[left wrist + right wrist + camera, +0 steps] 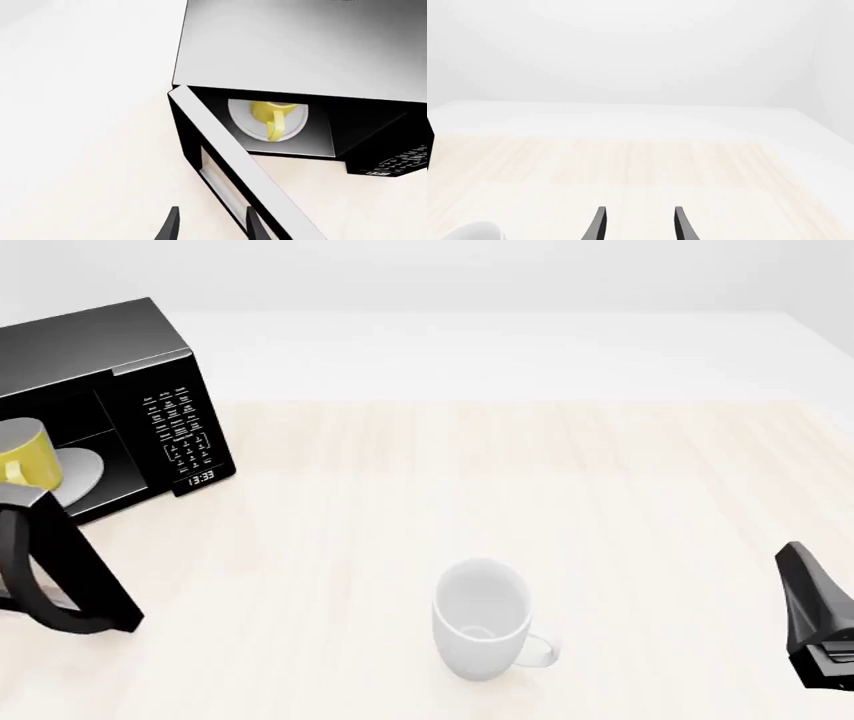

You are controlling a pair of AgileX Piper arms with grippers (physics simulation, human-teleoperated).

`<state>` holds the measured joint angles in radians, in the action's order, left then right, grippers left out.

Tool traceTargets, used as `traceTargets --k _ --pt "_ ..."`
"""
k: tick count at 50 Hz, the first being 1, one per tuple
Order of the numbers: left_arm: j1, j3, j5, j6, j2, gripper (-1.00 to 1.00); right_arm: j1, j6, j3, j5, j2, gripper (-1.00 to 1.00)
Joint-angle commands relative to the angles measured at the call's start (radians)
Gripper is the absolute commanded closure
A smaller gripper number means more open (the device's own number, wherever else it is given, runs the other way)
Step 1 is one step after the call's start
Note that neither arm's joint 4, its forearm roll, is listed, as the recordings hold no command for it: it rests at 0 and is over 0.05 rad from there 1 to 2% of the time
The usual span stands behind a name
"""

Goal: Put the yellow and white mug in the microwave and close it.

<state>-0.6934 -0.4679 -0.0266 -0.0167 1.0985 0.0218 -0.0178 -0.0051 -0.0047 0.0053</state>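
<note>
- The yellow and white mug is seen standing on the round white plate inside the microwave, with its handle turned toward the opening.
- In the front view only the right part of the mug is shown; the rest is cut off by the picture's left edge.
- The microwave door is held open, swung out from the cavity; its lower end is cut off in the left wrist view.
- The keypad is seen only as small white marks; the clock display appears to read 13:33.
- The left gripper is shown with its fingers spread apart and nothing between them, one fingertip just beside the door's edge; contact cannot be told.
- The right gripper is likewise spread and empty above the bare table.
- A larger white mug stands upright near the table's front, well apart from the microwave; only a sliver of it appears in the right wrist view.
</note>
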Motion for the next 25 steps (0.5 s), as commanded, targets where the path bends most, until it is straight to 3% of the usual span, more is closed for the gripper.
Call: traceTargets --k 1,25 --pt "0.048 -0.007 0.008 0.009 -0.031 -1.00 -0.008 0.003 0.001 0.000 -0.001 -1.00" --pt "0.106 -0.049 0.047 0.006 -0.010 -1.00 -0.008 0.003 0.001 0.000 -0.001 -1.00"
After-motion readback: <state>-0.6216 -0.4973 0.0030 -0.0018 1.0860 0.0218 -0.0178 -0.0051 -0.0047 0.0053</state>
